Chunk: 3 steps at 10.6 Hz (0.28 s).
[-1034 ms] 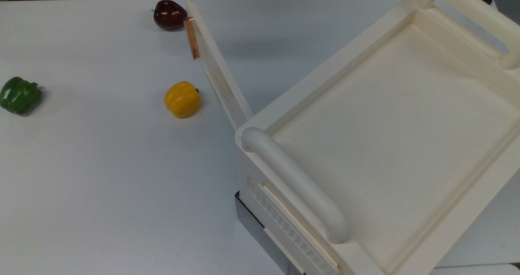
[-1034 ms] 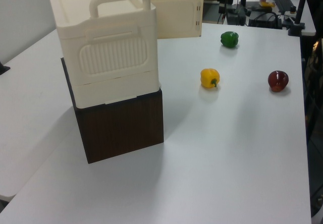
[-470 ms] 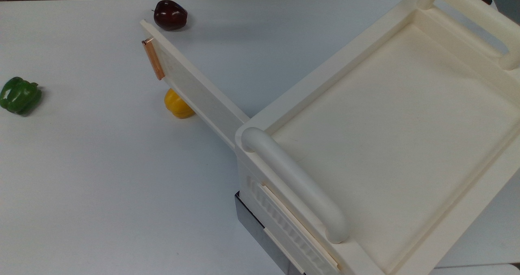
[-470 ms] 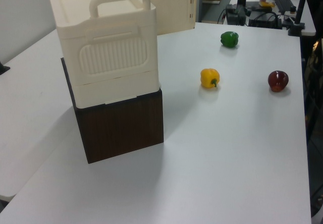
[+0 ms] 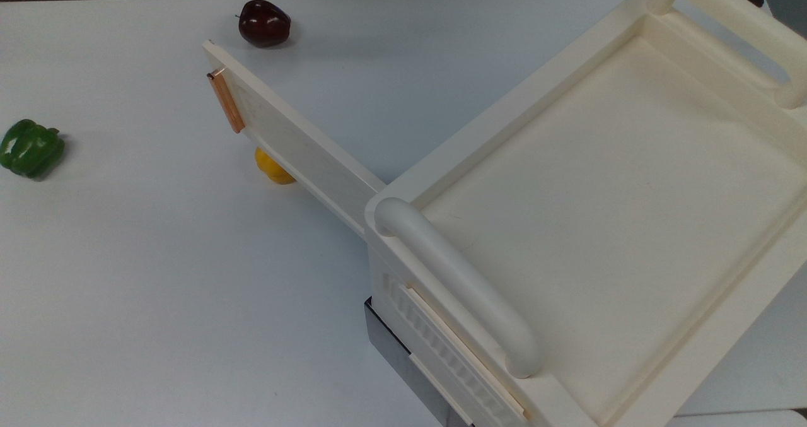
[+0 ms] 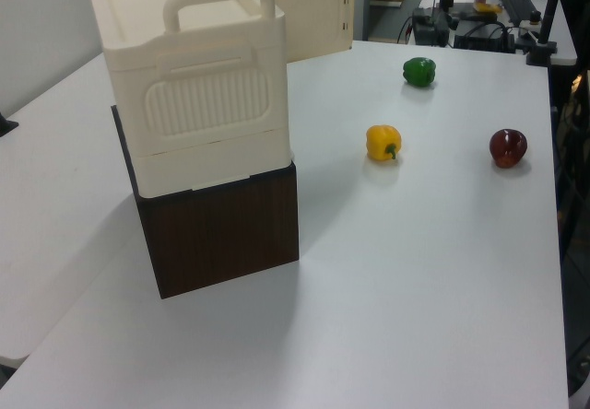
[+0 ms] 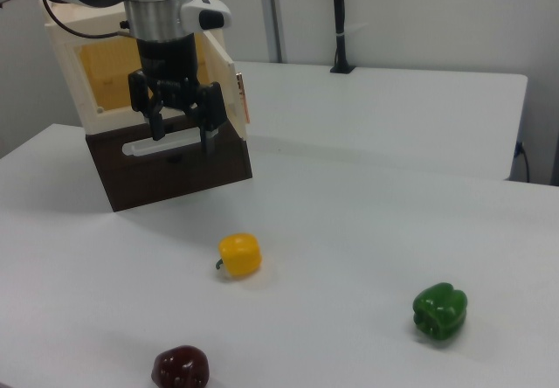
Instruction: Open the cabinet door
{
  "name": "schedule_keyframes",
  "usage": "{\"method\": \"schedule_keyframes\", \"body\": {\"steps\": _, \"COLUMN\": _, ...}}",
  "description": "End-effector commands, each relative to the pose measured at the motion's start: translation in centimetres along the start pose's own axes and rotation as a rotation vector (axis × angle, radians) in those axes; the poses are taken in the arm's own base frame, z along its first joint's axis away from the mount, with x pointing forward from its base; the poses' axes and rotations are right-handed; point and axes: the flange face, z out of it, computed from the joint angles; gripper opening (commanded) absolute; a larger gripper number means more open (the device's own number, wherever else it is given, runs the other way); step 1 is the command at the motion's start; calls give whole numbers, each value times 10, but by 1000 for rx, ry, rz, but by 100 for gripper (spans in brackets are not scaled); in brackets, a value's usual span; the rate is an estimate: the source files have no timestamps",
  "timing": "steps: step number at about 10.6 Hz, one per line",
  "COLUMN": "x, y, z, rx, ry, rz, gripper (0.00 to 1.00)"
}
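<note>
The cream cabinet (image 5: 605, 193) stands on a dark brown box (image 6: 221, 234). Its cabinet door (image 5: 296, 149) is swung wide open, pointing toward the top view's upper left, with a copper bar handle (image 5: 226, 102) near its free end. In the left view the door (image 6: 318, 17) sticks out behind the cabinet (image 6: 198, 105). In the right view my gripper (image 7: 183, 136) hangs open in front of the cabinet's opening (image 7: 113, 73), just left of the door (image 7: 229, 82) and its handle (image 7: 243, 100), with nothing between its fingers.
A yellow pepper (image 5: 271, 169) lies partly under the open door, also seen as the yellow pepper (image 7: 239, 255) below the gripper. A green pepper (image 5: 30, 148) and a dark red apple (image 5: 264, 23) lie farther off on the white table (image 5: 157, 288).
The door has swung further open toward the top view's left, and it now covers part of the yellow pepper there. The peppers have not moved.
</note>
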Motion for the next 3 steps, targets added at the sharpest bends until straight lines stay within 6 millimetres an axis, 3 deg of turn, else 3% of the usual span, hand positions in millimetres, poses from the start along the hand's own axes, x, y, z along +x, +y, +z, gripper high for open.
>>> {"method": "schedule_keyframes", "body": {"steps": 1, "x": -6, "y": -3, "z": 1, "rx": 26, "ry": -24, "rz": -21, "gripper": 100}}
{"method": "schedule_keyframes", "body": {"steps": 3, "x": -9, "y": 0, "z": -2, "rx": 26, "ry": -21, "rz": -9, "gripper": 100}}
